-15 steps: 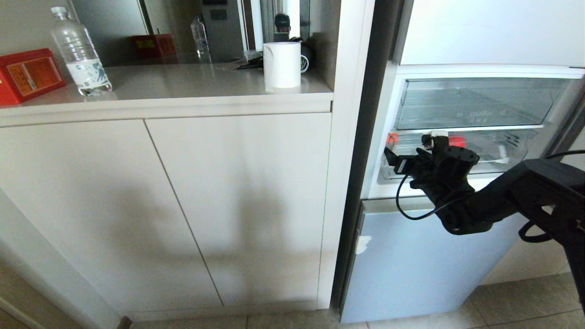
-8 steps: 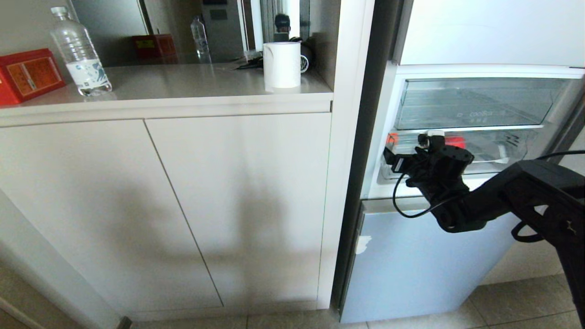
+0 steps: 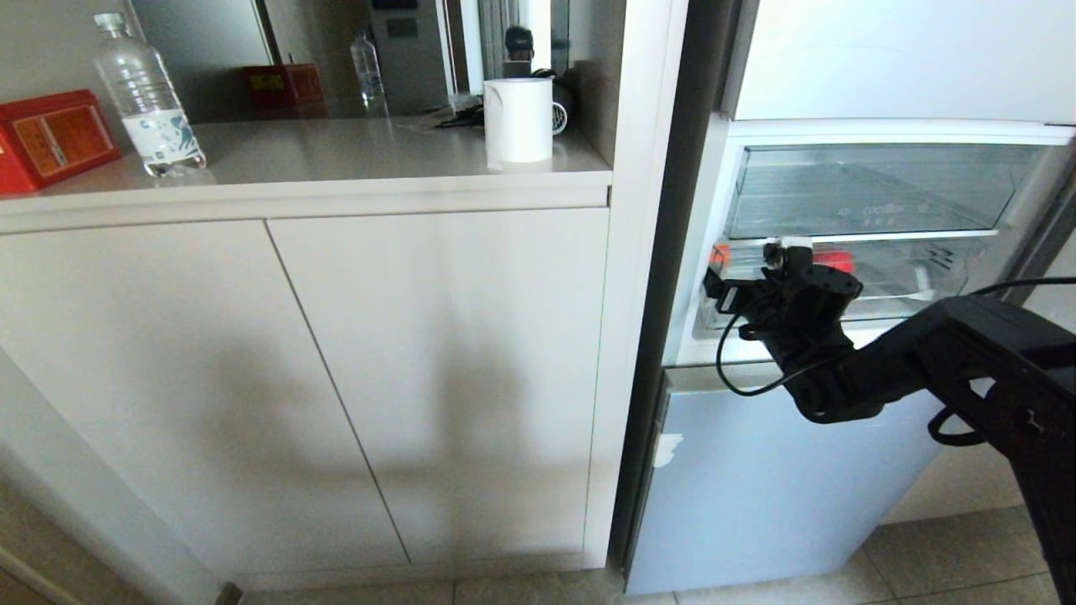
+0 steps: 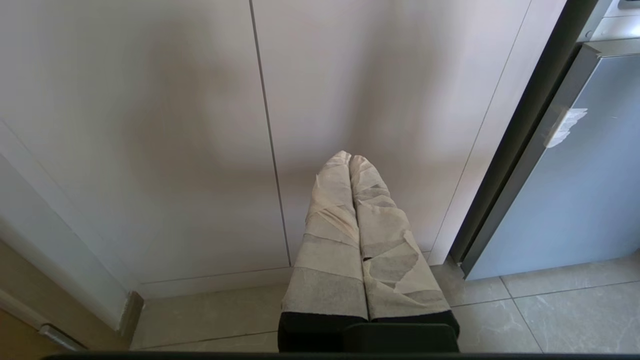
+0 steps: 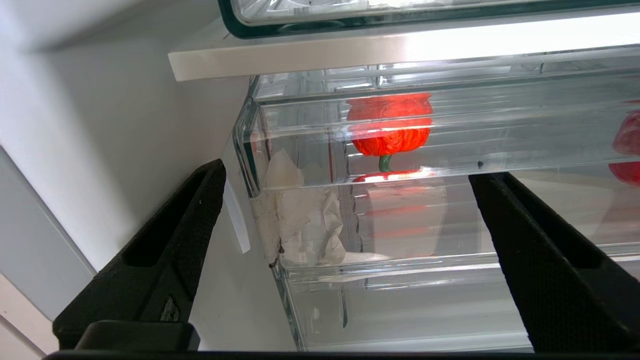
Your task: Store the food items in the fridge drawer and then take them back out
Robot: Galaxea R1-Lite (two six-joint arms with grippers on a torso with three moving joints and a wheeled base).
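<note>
Two red-orange food items lie inside the clear fridge drawer [image 5: 450,280]: one near its left end [image 5: 390,125], the other at the picture's edge [image 5: 627,150]. In the head view both food items show as red patches [image 3: 720,252] [image 3: 832,259] behind the fridge drawer [image 3: 916,281]. My right gripper [image 5: 350,175] is open and empty, its black fingers [image 5: 190,225] spread just in front of the drawer's left front corner. From the head, the right gripper [image 3: 748,281] covers that corner. My left gripper [image 4: 350,160] hangs shut, parked low before the cabinet.
A clear flat-fronted bin [image 3: 866,189] sits above the drawer, a pale blue door panel [image 3: 782,487] below it. White crumpled tape [image 5: 295,220] marks the drawer's corner. On the counter to the left stand a water bottle [image 3: 147,97], a red box [image 3: 50,139] and a white paper roll [image 3: 519,122].
My right arm has crept a little to the left, closer to the drawer front. Its fingers have stayed open. The left arm has not moved.
</note>
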